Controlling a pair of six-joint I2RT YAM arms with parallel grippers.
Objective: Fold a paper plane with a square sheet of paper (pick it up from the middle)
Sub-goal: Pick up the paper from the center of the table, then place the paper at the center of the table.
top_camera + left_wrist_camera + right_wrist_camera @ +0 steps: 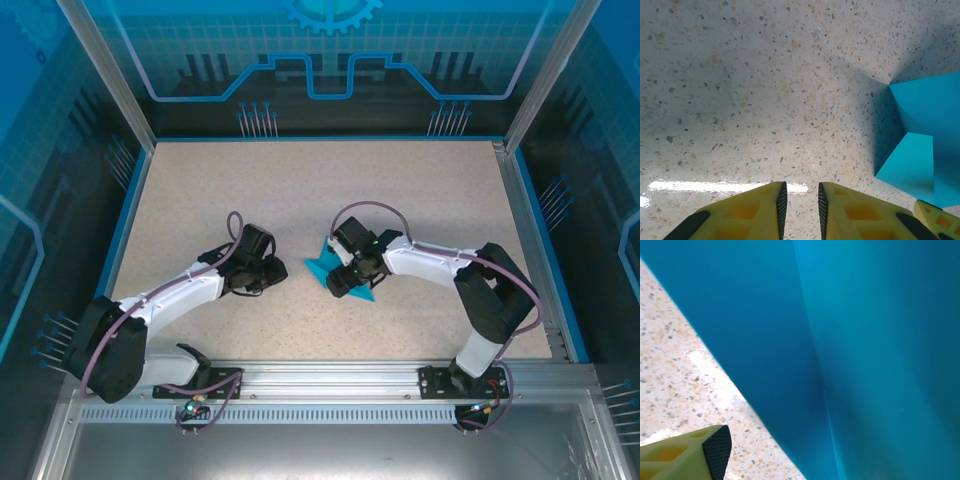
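Observation:
The cyan-blue sheet of paper [322,265] lies folded in the middle of the table, one sharp corner pointing left. My right gripper [343,278] sits over it and hides most of it, so I cannot tell whether it has the paper plane's shape. In the right wrist view the paper [850,340] rises as a creased wall close to the camera. One fingertip [715,450] stands off its edge over bare table; the other is hidden. My left gripper [270,268] rests left of the paper [925,135], its jaws [800,189] narrowly apart with nothing between them.
The speckled tabletop [300,190] is ringed by a blue rim and metal frame posts [105,70]. A metal rail [330,375] with both arm bases runs along the near edge. A yellow fingertip [936,220] of the other gripper shows beside the paper.

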